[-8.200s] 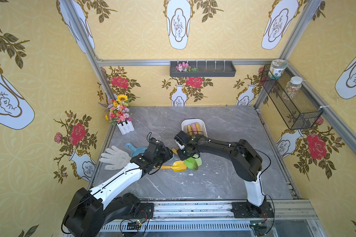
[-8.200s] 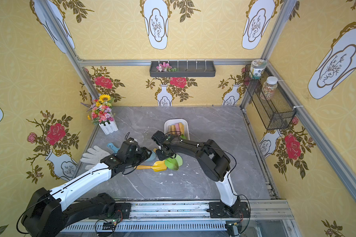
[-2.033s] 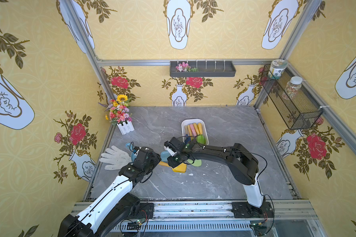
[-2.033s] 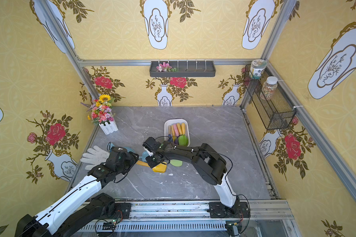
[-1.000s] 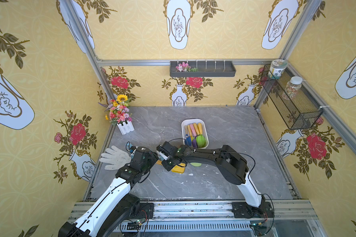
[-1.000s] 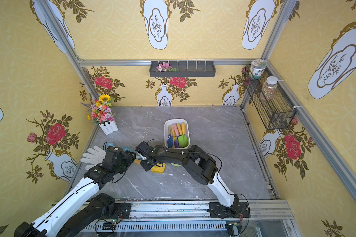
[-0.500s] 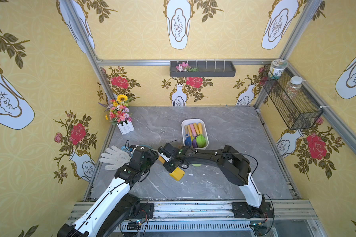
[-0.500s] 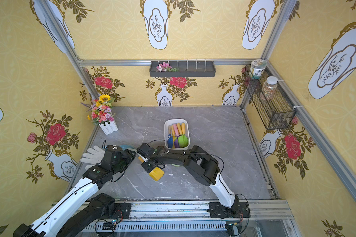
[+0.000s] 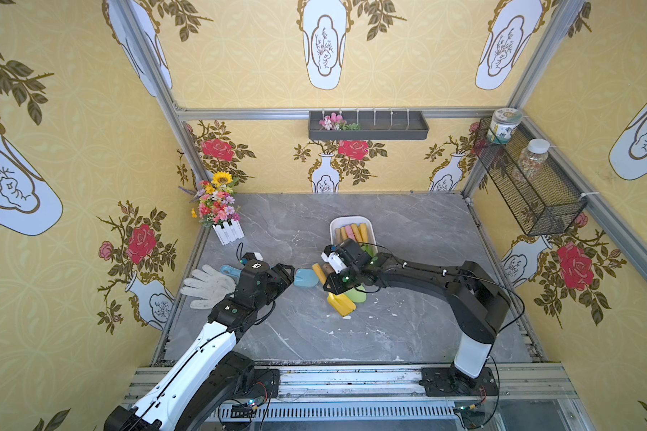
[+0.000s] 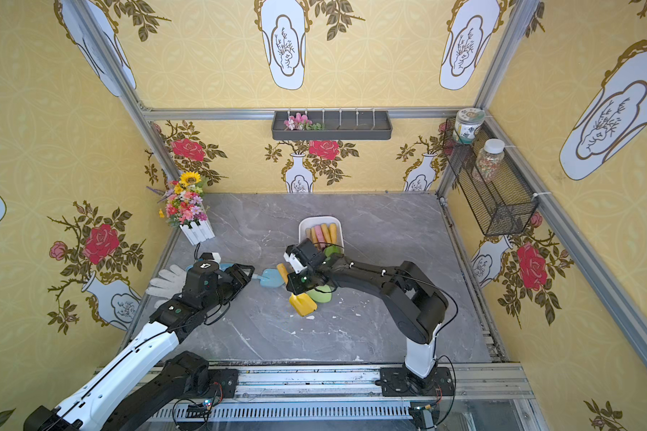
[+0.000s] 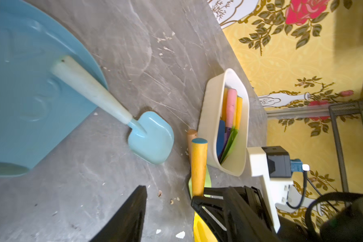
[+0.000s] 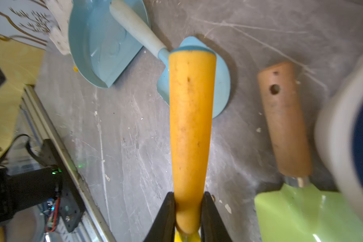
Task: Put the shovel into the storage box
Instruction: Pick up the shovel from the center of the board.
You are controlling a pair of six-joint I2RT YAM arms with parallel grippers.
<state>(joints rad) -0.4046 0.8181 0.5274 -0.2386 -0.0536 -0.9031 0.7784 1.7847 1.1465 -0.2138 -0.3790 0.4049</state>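
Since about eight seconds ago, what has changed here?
The right hand closed on the handle of the yellow shovel and swung it round, blade now toward the front edge. A green shovel now lies in the storage box. The left hand pulled back leftward, open and empty. Glove, storage box and flowers stayed put.

- Bare tabletop point(image 9: 426, 239) lies open right of the storage box point(image 9: 350, 218).
- Coloured handles point(image 9: 352, 232) crowd the box's far half.
- A blue shovel point(image 9: 306, 278) lies between the left end effector point(image 9: 287, 274) and the right end effector's point(image 12: 188, 199) yellow shovel point(image 9: 341, 304).
- A green shovel point(image 9: 357, 297) lies just beside the box.
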